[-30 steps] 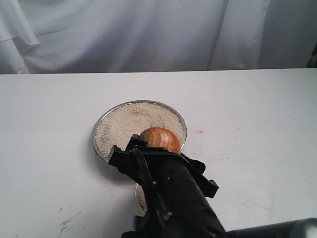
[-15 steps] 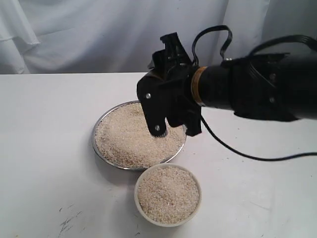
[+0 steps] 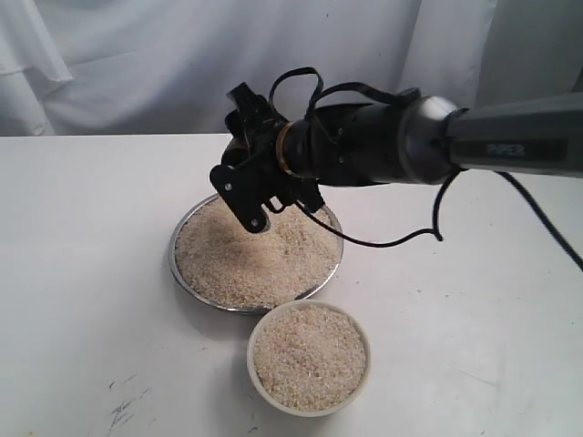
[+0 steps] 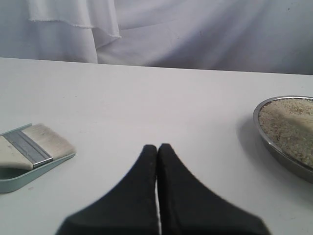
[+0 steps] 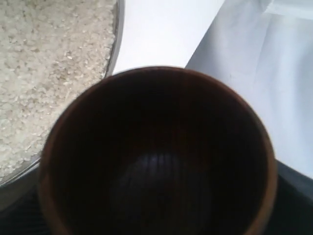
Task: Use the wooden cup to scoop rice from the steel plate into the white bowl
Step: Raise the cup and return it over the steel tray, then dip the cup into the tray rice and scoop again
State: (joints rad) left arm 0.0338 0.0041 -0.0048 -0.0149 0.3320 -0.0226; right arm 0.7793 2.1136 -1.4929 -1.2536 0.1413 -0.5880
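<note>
And here we see the right claw above the far-left part of the steel plate, its arm reaching in from the right and angled down toward the rice. It is clamped on the wooden cup. From the exterior camera the cup is hidden behind the claw, but the right wrist camera looks straight into its mouth. So the cup's long axis runs along that camera's line of sight, rim toward the lens, and we see a dark inside with no grains in it.

Half a second ago this claw hung over the right side of the plate. Now it has swung left and farther back. A second ago it was covering the white bowl with the cup's round back showing. The bowl now sits in full view on the desk, just near of the plate and heaped with rice.

The left claw has its fingers pressed together, high over the desk and well left of the plate, near a brush lying on a pale blue pan.
</note>
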